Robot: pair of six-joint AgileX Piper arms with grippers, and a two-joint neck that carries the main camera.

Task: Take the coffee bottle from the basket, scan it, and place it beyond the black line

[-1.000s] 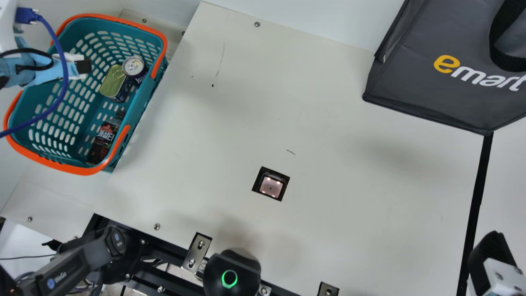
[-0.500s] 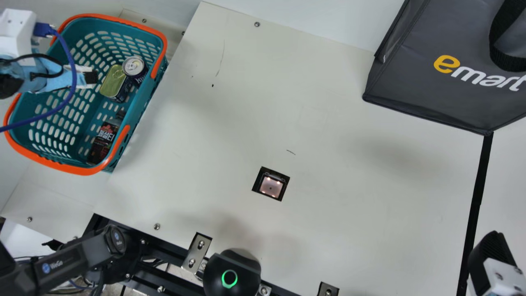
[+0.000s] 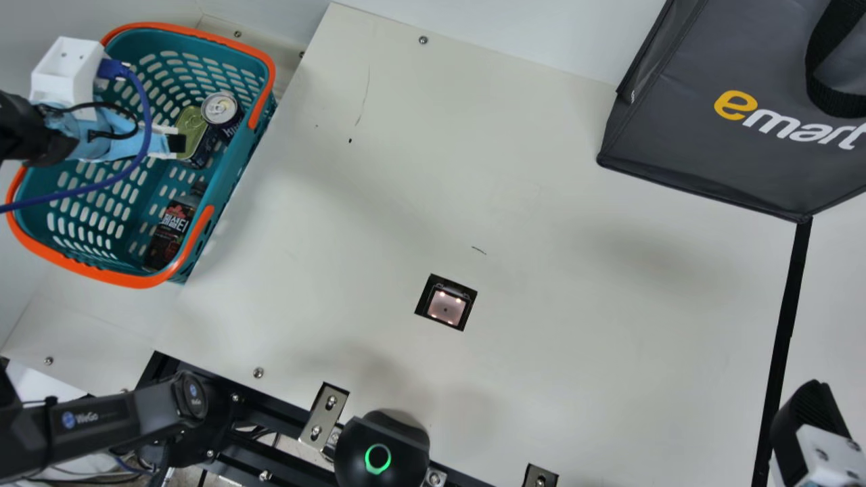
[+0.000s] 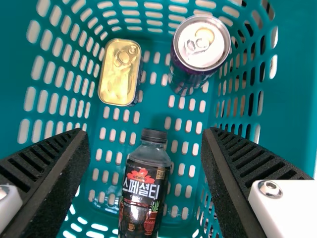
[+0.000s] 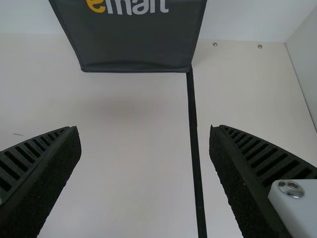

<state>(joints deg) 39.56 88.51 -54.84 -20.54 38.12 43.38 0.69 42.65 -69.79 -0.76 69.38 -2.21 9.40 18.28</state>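
Teal basket (image 3: pixel 101 274), orange-rimmed: the bottle (image 3: pixel 173 222) (dark, black-capped) is laid inside, near a can (image 3: pixel 220 109) and tin (image 3: pixel 191 124). Over the basket, the left gripper (image 3: pixel 176 143) is held open; near the black line (image 3: pixel 787 325), the right gripper (image 3: pixel 812 409) is spread too.

the bottle (image 3: pixel 169 233) lies on its side on the floor of the basket (image 3: pixel 139 279), by the right wall at the near end, its capped end pointing far and a little right. it is slim, with a black cap screwed on, a clear neck, dark brown below, and a dark label turned upward, with a red mark, white lettering and a small gold patch. the basket stands upright at the far left, teal with slotted walls and orange along its top. the scanner (image 3: pixel 445 308) is a dark square with a lit pinkish window, set into the middle of the surface (image 3: pixel 575 338). the line (image 3: pixel 785 318) is a straight black strip running near to far along the right side.
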